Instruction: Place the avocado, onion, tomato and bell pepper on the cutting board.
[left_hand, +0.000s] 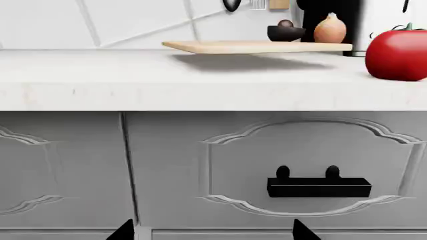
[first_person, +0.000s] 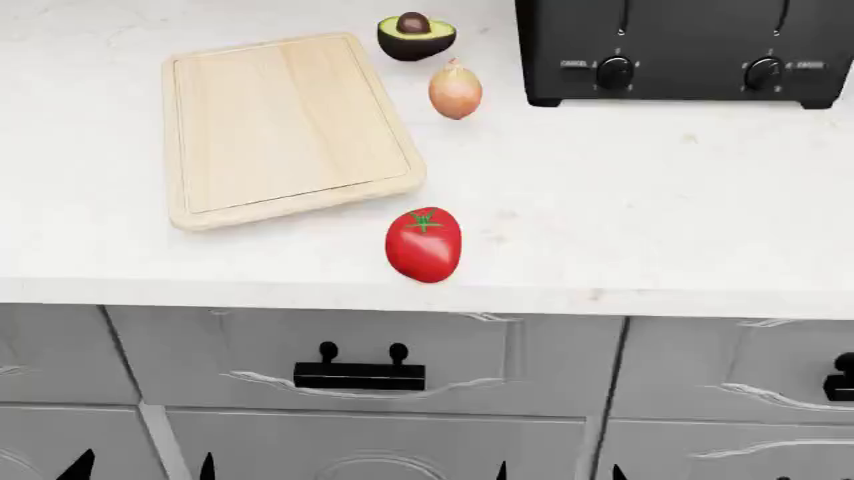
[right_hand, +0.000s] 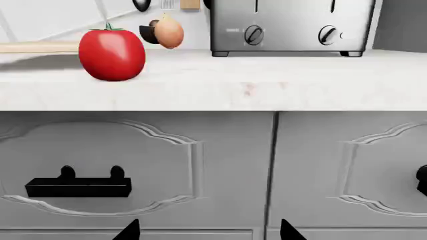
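A: Black tips of both tools poke up at the lower edge of the head view, left tool (first_person: 144, 465) and right tool (first_person: 558, 470), low in front of the drawer fronts (first_person: 534, 350). Each pair of tips stands apart, nothing between them.

B: Holding anything?

A: No. Both spread and bare. Same in the wrist views, tips wide, facing the drawers under the worktop (first_person: 641, 200).

B: Vegetables?

A: Tomato (first_person: 423, 243) lies on the worktop near its front edge, just beside the cutting board's (first_person: 280, 125) near right corner, not on it. Onion (first_person: 455, 89) sits farther back, right of the board, on the bare worktop. Avocado (first_person: 415, 35) is behind the onion, cut face up, pit showing, off the board's far right corner.

B: Bell pepper?

A: Cannot find it in any view.

B: Anything else?

A: Black toaster (first_person: 683, 50) at the back right, two knobs on its front. Black drawer handle (first_person: 359, 372) below the tomato.
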